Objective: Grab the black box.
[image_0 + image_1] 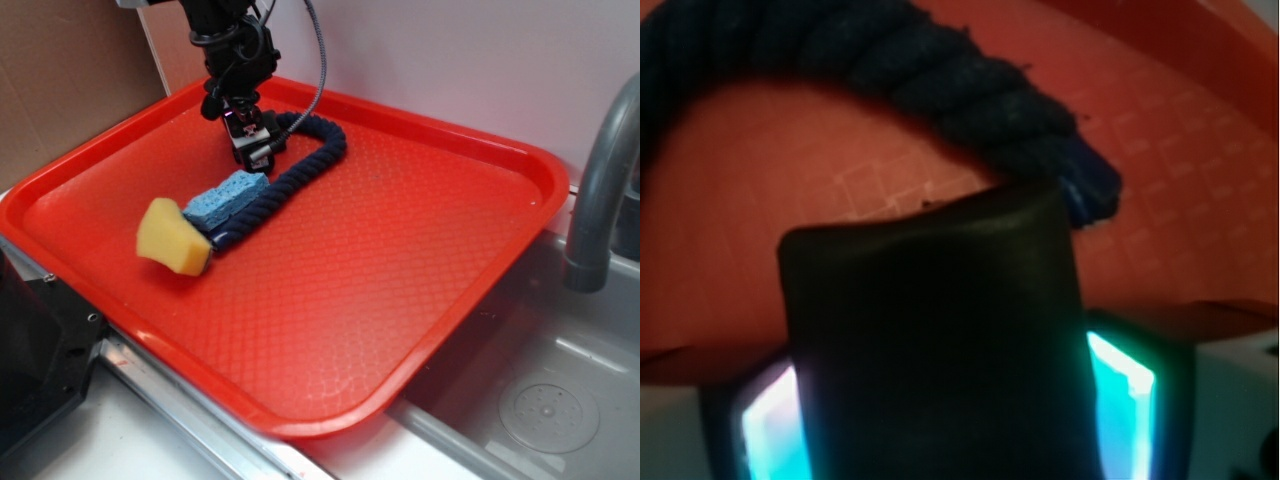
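Exterior view: red tray (400,260) on counter beside sink (540,400); grey faucet (600,190) at right edge. Gripper (252,145) down at far-left part of tray, arm reaching in from top of frame, grey cable trailing behind. Black box (250,135) seen between fingers, partly masked by them; exact outline hard to read from this view. Navy rope (300,170) curving around right side of gripper and running toward front-left. Blue sponge (228,200) just in front of gripper, lying against rope. Yellow sponge (172,238) next to blue one, nearer the tray's left rim, touching or nearly touching it.

Wrist view: box (930,340) filling centre of frame, glossy, rounded top corners, upper edge slightly wavy. Fingers (1120,400) flanking both sides of box, lit cyan, pressed against its flanks with no gap seen. Jaws clenched on box. Rope (940,90) arching across top of frame beyond box, smooth blue end at right just past box's upper right corner; contact between rope end and box cannot be told. Textured tray floor (870,180) visible between rope and box; tray rim at upper right. Whether box is lifted off tray or resting on it cannot be told from either view.
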Controlling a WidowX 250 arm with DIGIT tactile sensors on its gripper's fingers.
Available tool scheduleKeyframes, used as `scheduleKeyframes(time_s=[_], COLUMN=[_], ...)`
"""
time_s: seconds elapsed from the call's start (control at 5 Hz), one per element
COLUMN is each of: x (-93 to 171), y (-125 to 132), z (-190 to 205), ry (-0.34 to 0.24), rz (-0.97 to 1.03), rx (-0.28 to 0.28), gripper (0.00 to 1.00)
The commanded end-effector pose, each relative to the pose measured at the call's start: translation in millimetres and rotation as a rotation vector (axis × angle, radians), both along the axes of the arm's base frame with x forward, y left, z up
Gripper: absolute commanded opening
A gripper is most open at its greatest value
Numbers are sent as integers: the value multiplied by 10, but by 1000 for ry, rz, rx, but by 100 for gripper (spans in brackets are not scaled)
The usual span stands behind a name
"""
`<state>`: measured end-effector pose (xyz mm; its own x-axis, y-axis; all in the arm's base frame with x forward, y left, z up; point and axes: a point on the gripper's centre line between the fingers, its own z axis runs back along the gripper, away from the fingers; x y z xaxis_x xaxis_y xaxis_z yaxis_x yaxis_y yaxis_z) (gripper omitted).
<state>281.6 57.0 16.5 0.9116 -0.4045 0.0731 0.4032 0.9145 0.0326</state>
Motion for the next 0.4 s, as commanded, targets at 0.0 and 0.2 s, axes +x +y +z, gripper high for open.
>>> scheduleKeyframes(time_s=[0.0, 0.2], x=[-495, -546], y=[-296, -552], z=[979, 1497], ry=[-152, -135], rz=[172, 211], rx=[-154, -254], gripper=[0, 0])
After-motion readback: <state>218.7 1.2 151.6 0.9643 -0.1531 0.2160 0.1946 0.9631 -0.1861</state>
